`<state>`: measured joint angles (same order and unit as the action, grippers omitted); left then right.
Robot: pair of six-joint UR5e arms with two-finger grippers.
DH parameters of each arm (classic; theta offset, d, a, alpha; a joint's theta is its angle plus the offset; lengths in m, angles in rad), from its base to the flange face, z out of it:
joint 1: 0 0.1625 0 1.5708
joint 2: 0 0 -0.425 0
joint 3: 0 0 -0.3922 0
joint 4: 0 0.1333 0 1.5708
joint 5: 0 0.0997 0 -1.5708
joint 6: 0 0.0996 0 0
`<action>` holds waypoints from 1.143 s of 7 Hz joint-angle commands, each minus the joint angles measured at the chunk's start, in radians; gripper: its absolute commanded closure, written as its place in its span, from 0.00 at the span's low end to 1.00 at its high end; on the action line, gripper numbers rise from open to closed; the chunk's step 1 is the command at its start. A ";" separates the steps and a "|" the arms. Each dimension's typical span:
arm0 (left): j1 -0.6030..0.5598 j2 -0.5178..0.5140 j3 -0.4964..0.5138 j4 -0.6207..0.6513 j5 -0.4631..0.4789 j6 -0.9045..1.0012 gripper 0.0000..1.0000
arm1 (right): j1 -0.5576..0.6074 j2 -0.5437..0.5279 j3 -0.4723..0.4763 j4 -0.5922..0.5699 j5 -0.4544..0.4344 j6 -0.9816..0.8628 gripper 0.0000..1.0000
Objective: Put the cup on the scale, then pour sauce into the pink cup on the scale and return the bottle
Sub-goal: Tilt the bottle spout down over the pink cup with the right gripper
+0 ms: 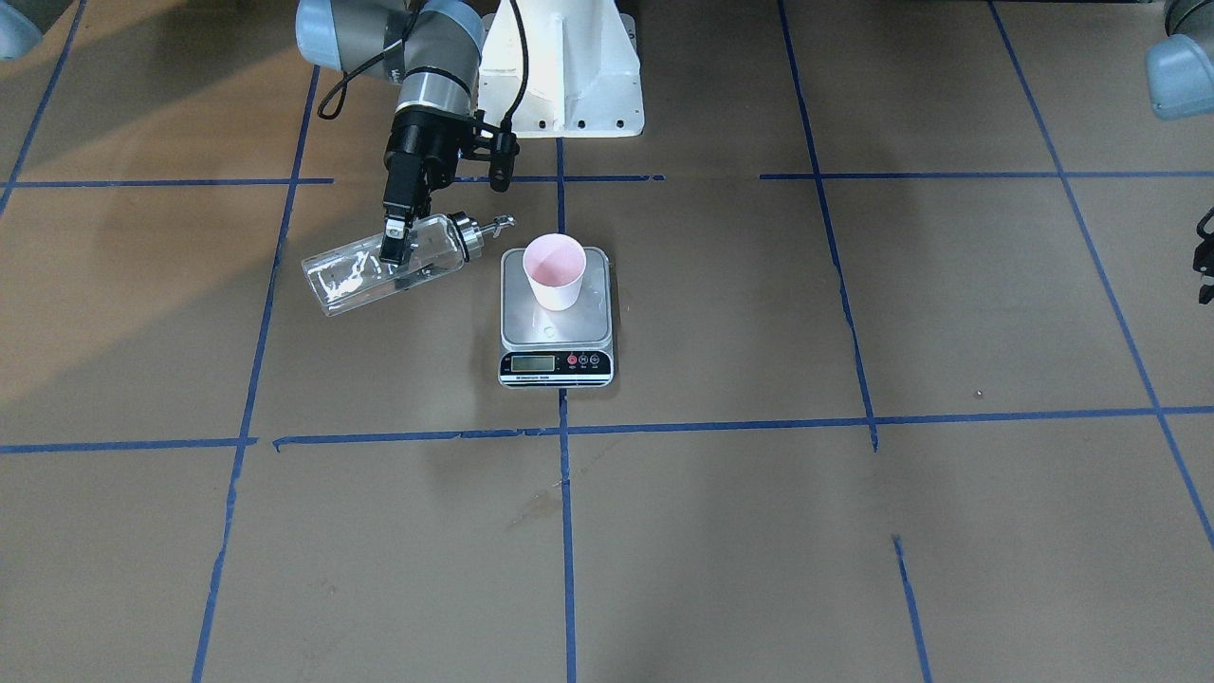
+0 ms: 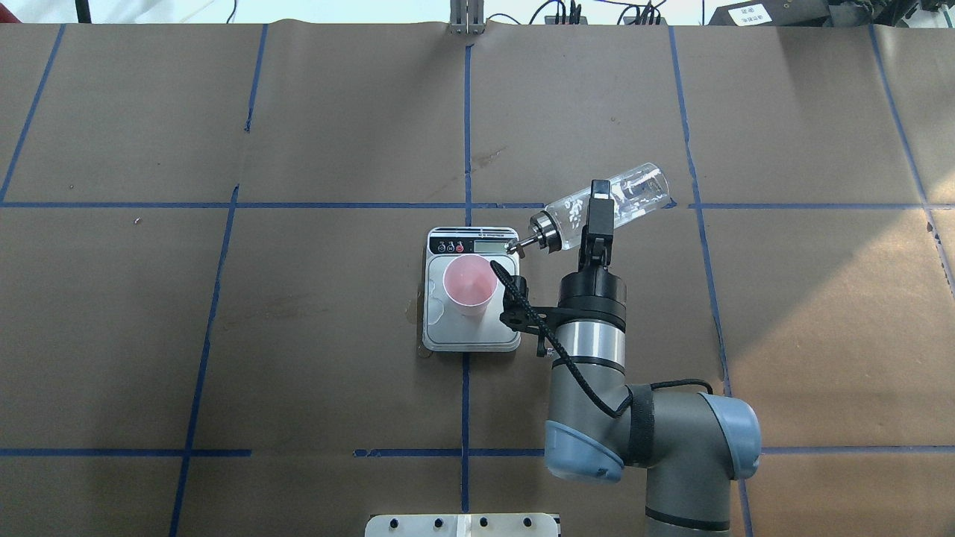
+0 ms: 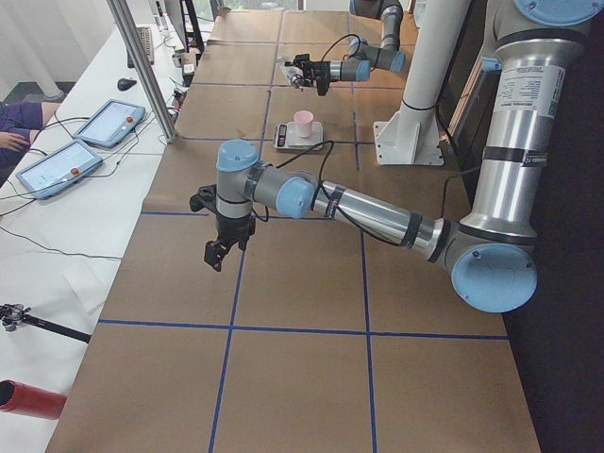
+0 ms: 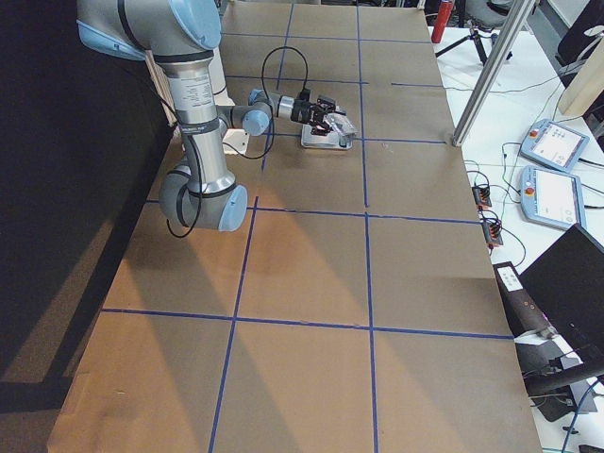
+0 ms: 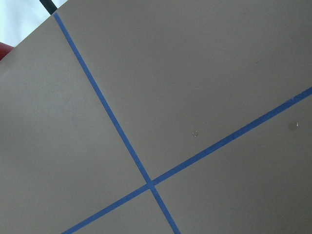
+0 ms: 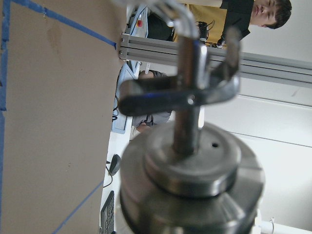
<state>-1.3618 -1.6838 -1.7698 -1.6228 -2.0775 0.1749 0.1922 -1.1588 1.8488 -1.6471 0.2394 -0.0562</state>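
- We see the right gripper (image 1: 396, 249) clamped across the middle of the bottle (image 1: 365, 268), one finger on each side of the glass, holding it clear of the table (image 1: 721, 531).
- The bottle is tipped almost level. Its metal cap and spout (image 1: 501, 225) point at the cup (image 1: 555, 270), and the spout tip is just beside the rim.
- The sauce (image 1: 343, 281) shows only as clear glints inside the glass; we cannot tell whether any is running out.
- The cup stands upright on the steel platform of the scale (image 1: 557, 332).
- The scale sits about midway along the table, nearer the robot-side edge, with its display facing the opposite edge.
- The left gripper (image 3: 219, 253) hangs pointing down over the table's left end; we cannot tell how far it is open.
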 commanded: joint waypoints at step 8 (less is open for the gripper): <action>0.000 -0.008 0.013 0.000 -0.001 0.000 0.00 | 0.003 0.024 0.001 0.010 0.012 -0.098 1.00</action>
<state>-1.3622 -1.6917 -1.7541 -1.6230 -2.0798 0.1749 0.1960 -1.1372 1.8497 -1.6386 0.2122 -0.2293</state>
